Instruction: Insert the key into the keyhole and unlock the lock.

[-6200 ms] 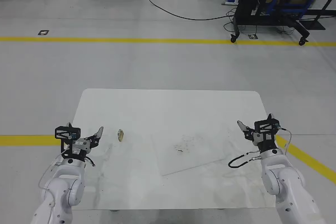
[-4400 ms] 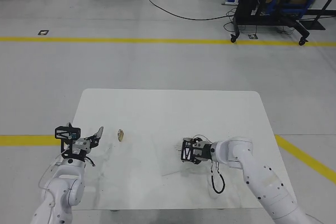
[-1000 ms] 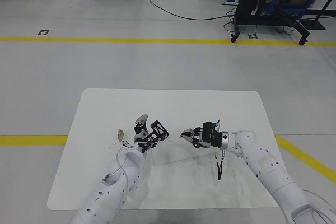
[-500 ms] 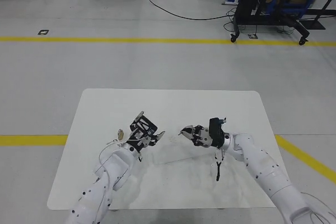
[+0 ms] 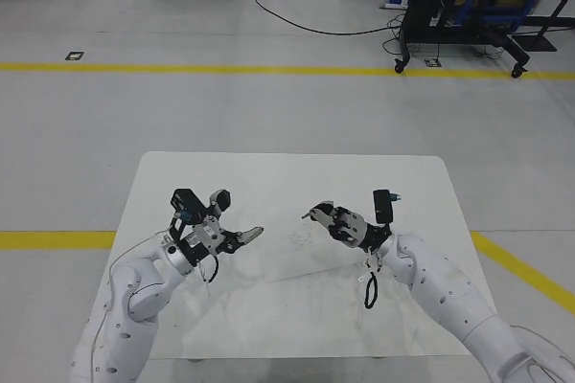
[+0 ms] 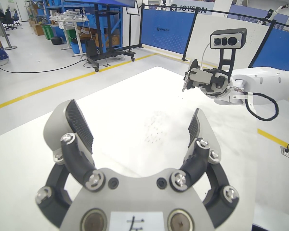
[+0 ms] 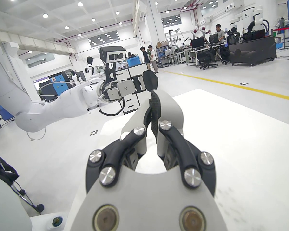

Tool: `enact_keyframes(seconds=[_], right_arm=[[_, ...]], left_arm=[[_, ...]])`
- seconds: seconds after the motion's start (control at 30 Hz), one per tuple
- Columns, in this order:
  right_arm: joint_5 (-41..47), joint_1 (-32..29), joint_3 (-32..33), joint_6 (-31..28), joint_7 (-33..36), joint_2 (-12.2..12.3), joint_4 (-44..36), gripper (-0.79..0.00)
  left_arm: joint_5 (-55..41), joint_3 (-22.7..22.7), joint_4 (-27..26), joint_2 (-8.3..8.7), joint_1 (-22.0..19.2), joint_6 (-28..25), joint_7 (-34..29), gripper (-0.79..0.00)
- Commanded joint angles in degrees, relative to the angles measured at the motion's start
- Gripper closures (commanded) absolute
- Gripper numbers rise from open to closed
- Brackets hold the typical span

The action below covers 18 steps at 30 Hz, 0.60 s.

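My right gripper point(image 5: 312, 213) hovers over the middle of the white table point(image 5: 364, 177), pointing left. Its fingers point(image 7: 155, 111) are pressed together, and a thin sliver, apparently the key point(image 6: 184, 88), pokes out at the tips. The left wrist view shows this right gripper point(image 6: 186, 81) side-on, across the table. My left gripper point(image 5: 240, 215) is over the left half of the table, facing the right one, open and empty point(image 6: 134, 110). The small lock that lay at the table's left is hidden under my left arm in the top view.
Dark scuff marks point(image 6: 154, 127) speckle the table between the two grippers. A black cable loop point(image 5: 369, 287) hangs from the right forearm. Bare table point(image 5: 297, 316) lies in front of both arms. A cart point(image 5: 460, 29) stands far off on the floor.
The left arm has swung back to the left and its open gripper has turned toward the right gripper. The right gripper, which shut at the table's middle earlier, stays lifted and shut.
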Motion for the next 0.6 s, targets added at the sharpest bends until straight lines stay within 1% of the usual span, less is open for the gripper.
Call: enact_keyframes(seconds=[0.0, 0.03, 0.13, 0.17, 0.2, 0.27, 0.33, 0.4, 0.43, 0.5, 0.57], right_arm=[[0.55, -0.23, 0.03, 0.43, 0.30, -0.06, -0.26, 0.000], [1.82, -0.51, 0.11, 1.04, 0.96, -0.18, -0.53, 0.000], [9.87, -0.51, -1.19, 0.00, 4.85, -0.91, 0.07, 0.000], [13.38, -0.39, -2.10, 0.00, 6.77, -1.21, 0.54, 0.000], [16.68, 0.07, -2.88, 0.00, 8.85, -1.49, 0.91, 0.000], [24.10, 0.86, -4.85, 0.00, 12.86, -2.13, 1.43, 0.000], [30.08, 1.94, -6.32, 0.00, 16.41, -2.69, 2.03, 0.000], [34.15, 2.87, -7.30, 0.00, 19.23, -3.11, 2.58, 0.000], [35.49, 3.20, -7.59, 0.00, 20.19, -3.29, 2.78, 0.000], [37.11, 3.67, -7.91, 0.00, 21.67, -3.57, 3.40, 0.000], [38.18, 4.01, -7.93, 0.00, 22.55, -3.79, 3.81, 0.000]], left_arm=[[0.52, 0.77, 1.95, -0.05, -1.25, -0.20, 0.96, -0.785], [-0.25, 1.35, 3.30, -0.08, -1.97, -1.86, 2.08, -0.785], [-6.40, 2.13, 10.25, 0.14, -5.72, -14.34, 5.18, -0.785], [-11.86, 2.55, 14.08, 0.07, -6.70, -17.89, 6.78, -0.785], [-16.17, 4.43, 14.15, 0.12, -8.28, -18.56, 6.90, -0.785], [-19.46, 7.30, 14.47, 1.05, -10.14, -18.56, 4.43, -0.785], [-27.98, 11.28, 15.55, 1.92, -11.52, -18.56, 2.69, -0.785], [-37.05, 14.30, 17.65, 3.05, -13.57, -18.56, -2.18, -0.785], [-42.28, 15.79, 18.26, 3.62, -14.57, -18.56, -5.72, -0.785], [-49.41, 16.52, 20.32, 4.95, -16.83, -18.56, -13.86, -0.785], [-57.84, 17.17, 21.26, 5.85, -18.11, -18.56, -20.14, -0.785]])
